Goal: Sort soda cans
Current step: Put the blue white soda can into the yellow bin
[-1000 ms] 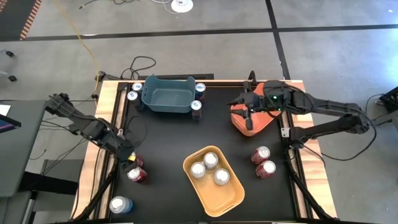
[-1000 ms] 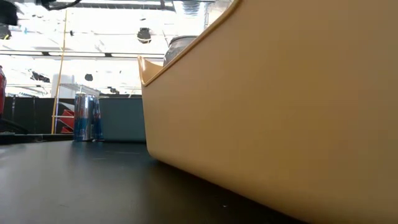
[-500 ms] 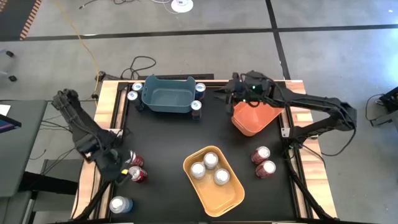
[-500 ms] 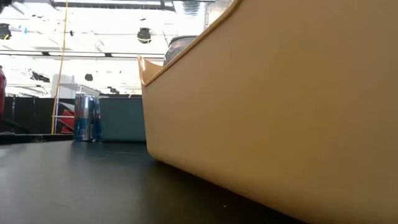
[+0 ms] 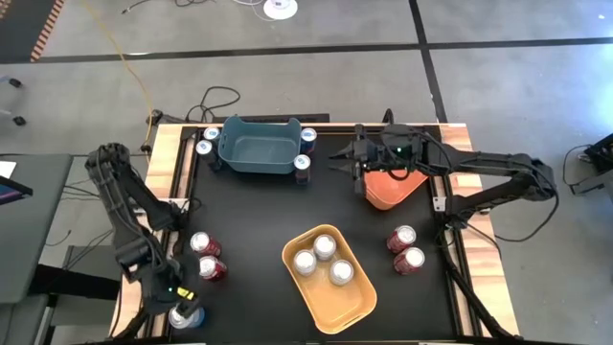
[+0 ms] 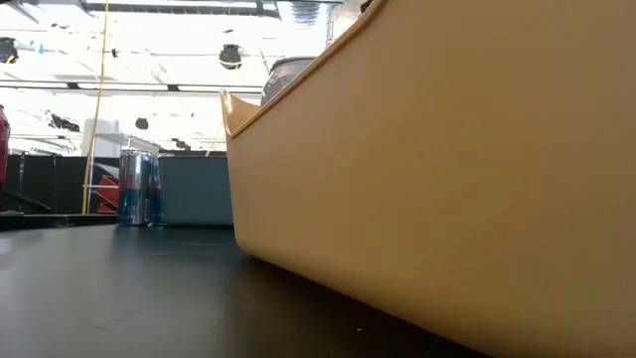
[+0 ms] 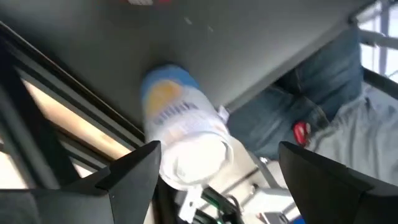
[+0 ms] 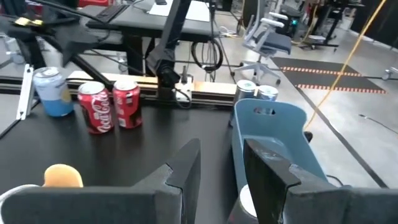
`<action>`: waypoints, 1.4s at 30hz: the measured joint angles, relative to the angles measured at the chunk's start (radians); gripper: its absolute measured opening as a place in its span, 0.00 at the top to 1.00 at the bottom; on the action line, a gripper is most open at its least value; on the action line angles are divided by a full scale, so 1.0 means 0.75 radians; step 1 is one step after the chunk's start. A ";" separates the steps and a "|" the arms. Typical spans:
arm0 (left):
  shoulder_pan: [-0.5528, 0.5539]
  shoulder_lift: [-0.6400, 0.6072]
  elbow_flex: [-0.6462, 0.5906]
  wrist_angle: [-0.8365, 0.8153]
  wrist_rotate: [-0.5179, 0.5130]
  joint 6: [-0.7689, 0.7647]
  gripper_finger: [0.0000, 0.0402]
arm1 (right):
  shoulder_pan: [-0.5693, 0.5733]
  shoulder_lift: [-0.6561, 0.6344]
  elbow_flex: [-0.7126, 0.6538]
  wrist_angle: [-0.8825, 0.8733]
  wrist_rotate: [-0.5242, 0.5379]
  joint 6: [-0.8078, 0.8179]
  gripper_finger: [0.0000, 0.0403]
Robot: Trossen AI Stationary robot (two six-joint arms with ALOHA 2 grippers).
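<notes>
Jaws of the left gripper (image 7: pixel 214 180) stand spread, one on either side of the pale blue can (image 7: pixel 186 146), which stands upright at the table's (image 5: pixel 249 206) near left corner, not yet pinched. The right gripper (image 5: pixel 347 159), jaws partly parted and empty, hangs between the teal bin (image 5: pixel 257 149) and orange bin (image 5: pixel 388 187). A second ago the left gripper sat beside the two red cans (image 5: pixel 207 257); it has since moved to the corner can.

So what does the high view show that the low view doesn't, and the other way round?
Only the high view shows both arms: the left gripper, open over the pale blue can, and the right gripper by the orange bin. Only the low view shows the ceiling lights. Both show the yellow-orange bin, the teal bin and blue cans beside it.
</notes>
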 joint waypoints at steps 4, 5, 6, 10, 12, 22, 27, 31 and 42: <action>-0.030 0.058 0.099 -0.003 -0.007 -0.027 0.21 | -0.011 0.003 0.000 0.022 0.004 0.000 0.66; -0.037 0.074 0.122 -0.009 -0.026 -0.030 0.21 | -0.011 0.003 0.000 0.027 0.005 0.000 0.66; -0.044 0.092 0.144 -0.025 -0.053 -0.029 0.21 | -0.011 0.002 0.001 0.028 0.005 0.000 0.66; -0.066 0.171 0.208 -0.070 -0.078 -0.024 0.21 | -0.010 0.003 0.001 0.024 0.005 -0.010 0.66; -0.079 0.207 0.221 -0.108 -0.071 -0.022 0.21 | -0.010 0.003 0.001 0.022 0.005 -0.010 0.66; -0.126 0.295 0.221 -0.275 -0.004 -0.063 0.21 | -0.010 0.004 0.001 0.004 0.008 -0.010 0.66; -0.132 0.305 0.221 -0.183 -0.075 -0.049 0.21 | -0.010 0.004 0.001 0.025 0.009 -0.011 0.66; -0.132 0.321 0.221 -0.180 -0.074 -0.020 0.21 | -0.010 0.004 0.001 0.021 0.010 -0.015 0.66; -0.132 0.327 0.221 -0.220 -0.032 -0.078 0.21 | -0.008 0.004 0.001 -0.016 0.009 -0.045 0.66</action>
